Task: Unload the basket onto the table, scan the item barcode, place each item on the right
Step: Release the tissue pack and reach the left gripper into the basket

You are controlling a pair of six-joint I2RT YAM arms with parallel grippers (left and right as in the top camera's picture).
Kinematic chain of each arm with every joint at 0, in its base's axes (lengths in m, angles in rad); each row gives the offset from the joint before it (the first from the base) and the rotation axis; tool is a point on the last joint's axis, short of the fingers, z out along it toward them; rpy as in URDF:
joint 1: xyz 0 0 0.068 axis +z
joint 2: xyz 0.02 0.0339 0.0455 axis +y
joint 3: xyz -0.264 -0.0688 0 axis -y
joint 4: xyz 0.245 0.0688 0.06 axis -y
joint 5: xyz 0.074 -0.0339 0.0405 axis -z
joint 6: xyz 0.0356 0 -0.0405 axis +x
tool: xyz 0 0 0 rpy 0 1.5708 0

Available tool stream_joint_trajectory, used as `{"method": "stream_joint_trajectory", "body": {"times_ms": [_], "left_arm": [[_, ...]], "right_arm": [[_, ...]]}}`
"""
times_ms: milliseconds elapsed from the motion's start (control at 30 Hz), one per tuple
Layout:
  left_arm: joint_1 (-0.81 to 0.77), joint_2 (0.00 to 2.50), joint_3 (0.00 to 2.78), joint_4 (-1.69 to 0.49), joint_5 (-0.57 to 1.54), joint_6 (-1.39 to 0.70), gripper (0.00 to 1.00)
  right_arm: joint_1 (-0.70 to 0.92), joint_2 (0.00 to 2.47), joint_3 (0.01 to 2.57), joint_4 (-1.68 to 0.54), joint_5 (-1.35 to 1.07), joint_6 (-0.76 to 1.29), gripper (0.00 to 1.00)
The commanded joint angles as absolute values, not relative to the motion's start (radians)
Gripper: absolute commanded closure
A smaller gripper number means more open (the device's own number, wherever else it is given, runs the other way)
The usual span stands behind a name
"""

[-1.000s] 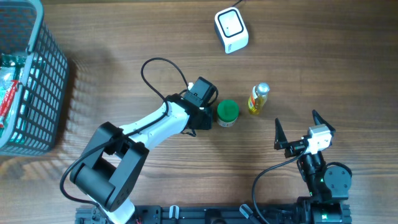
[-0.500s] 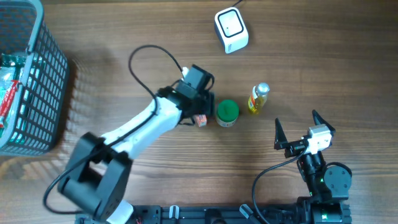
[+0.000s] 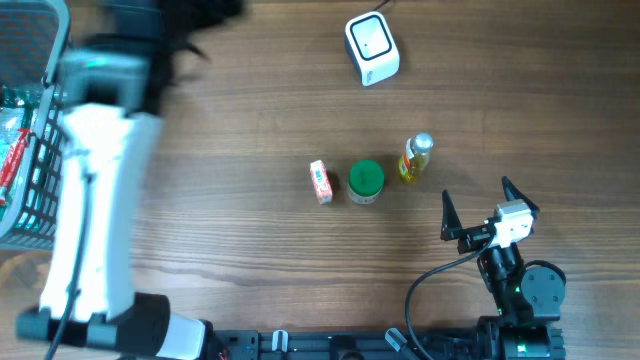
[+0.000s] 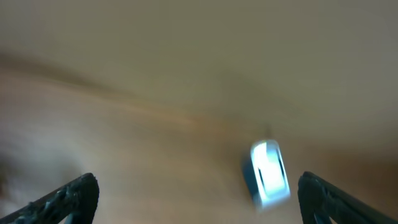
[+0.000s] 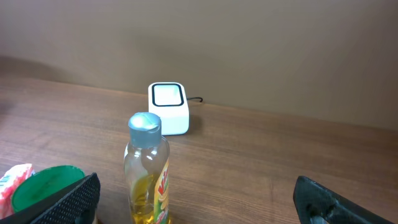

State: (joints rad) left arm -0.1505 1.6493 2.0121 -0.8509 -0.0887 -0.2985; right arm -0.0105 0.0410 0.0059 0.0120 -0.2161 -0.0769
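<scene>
Overhead, the left arm hangs over the basket (image 3: 22,238) of packets at far left, and its left fingers (image 4: 74,196) are spread wide and empty. A small box (image 3: 320,182), a green-lidded jar (image 3: 365,181) and an oil bottle (image 3: 415,160) sit mid-surface, nearer than the scanner (image 3: 371,48), so they are probably done and the basket's load is left. At near right, the right fingers (image 5: 68,200) gape empty.

Overhead straight down; rt wrist low, level; both show scanner (image 3: 371,48).
</scene>
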Motion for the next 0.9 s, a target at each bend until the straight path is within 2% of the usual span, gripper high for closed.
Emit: {"method": "stream_joint_trajectory", "body": {"times_ms": [0, 100, 233, 433, 667, 867], "left_arm": [[0.04, 1.62, 2.098, -0.889, -0.169, -0.262, 0.0], [0.196, 1.629, 2.098, -0.905, -0.256, -0.255, 0.0], [0.403, 1.677, 2.098, -0.931, -0.256, -0.102, 0.0], [0.594, 1.8, 2.094, -0.957, -0.254, 0.08, 0.0], [0.757, 1.998, 2.094, -1.057, -0.101, 0.223, 0.03], [0.822, 2.084, 1.98, -1.052, 0.035, 0.492, 0.0]], "right_arm": [[-0.017, 0.036, 0.006, 0.016, -0.208, -0.078, 0.0], [-0.017, 0.036, 0.005, 0.016, -0.208, -0.079, 0.01], [-0.017, 0.036, 0.005, 0.016, -0.208, -0.078, 0.0], [-0.017, 0.036, 0.005, 0.016, -0.208, -0.078, 0.0], [-0.017, 0.036, 0.005, 0.016, -0.208, -0.078, 0.0], [-0.017, 0.036, 0.005, 0.016, -0.208, -0.078, 0.0]]}}
